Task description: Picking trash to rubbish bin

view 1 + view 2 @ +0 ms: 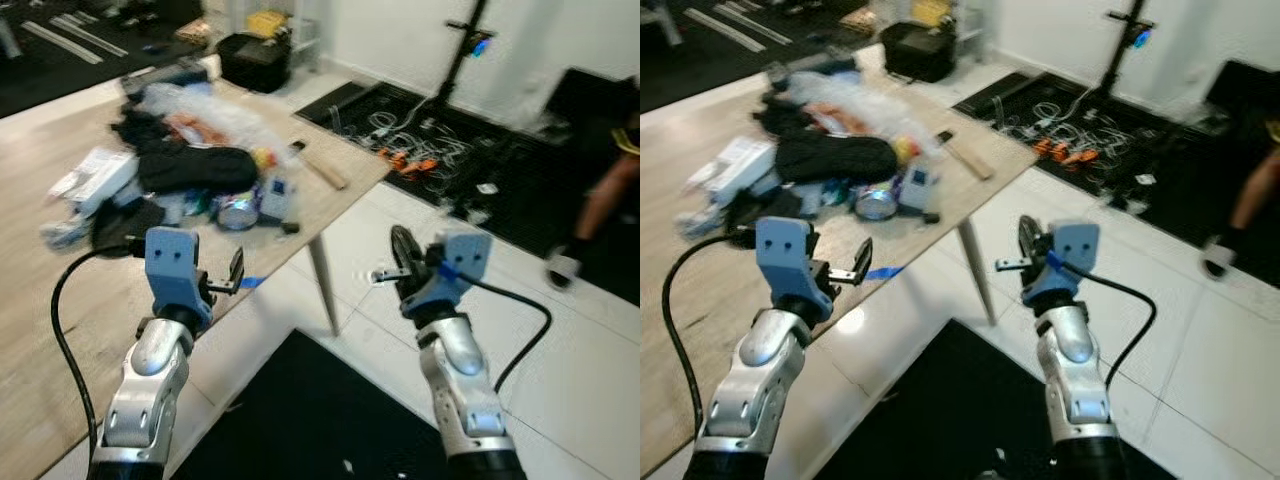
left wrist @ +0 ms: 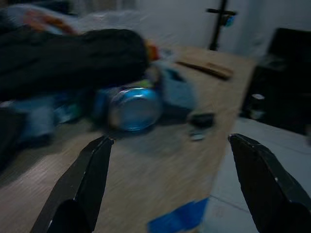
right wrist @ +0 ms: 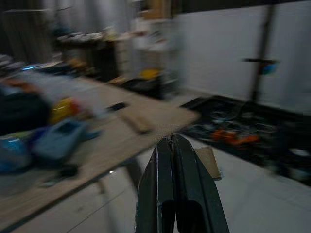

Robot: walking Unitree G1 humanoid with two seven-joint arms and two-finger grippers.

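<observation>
A heap of trash lies on the wooden table (image 1: 60,330): a blue can (image 1: 237,211) on its side, a black cloth (image 1: 195,168), clear plastic wrap (image 1: 200,105) and white packets (image 1: 95,180). My left gripper (image 1: 228,277) hovers open over the table's near edge, short of the can (image 2: 133,108), with nothing between its fingers (image 2: 92,165). My right gripper (image 1: 398,262) is shut on a small brown piece of trash, held in the air beyond the table's corner above the white floor. In the right wrist view its closed fingers (image 3: 170,194) point past the table end.
A wooden stick (image 1: 322,170) lies near the table's far corner and a blue tape strip (image 1: 250,282) at its edge. The table leg (image 1: 322,285) stands between my arms. A black mat (image 1: 300,420) lies below. Cables (image 1: 420,140), a black stand (image 1: 462,50) and a person's leg (image 1: 600,200) are at right.
</observation>
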